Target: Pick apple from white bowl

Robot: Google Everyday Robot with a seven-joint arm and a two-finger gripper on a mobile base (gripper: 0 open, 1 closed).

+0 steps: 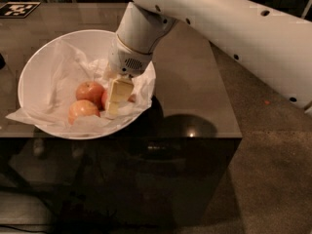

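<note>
I note a glossy dark table [195,96], a black-and-white marker tag [18,9] at its far-left corner, brown speckled carpet [273,179] beside it, and the gripper [116,99] low over its left half.

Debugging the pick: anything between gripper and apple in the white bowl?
Nothing visible. The gripper is down in the white bowl, right at the apple; two other apples lie to its left, not between.

The dark table [195,94] bears the white bowl [90,37] at its near-left edge and a marker tag [17,9] far left. The gripper [116,100] is down in the bowl's right side.
</note>
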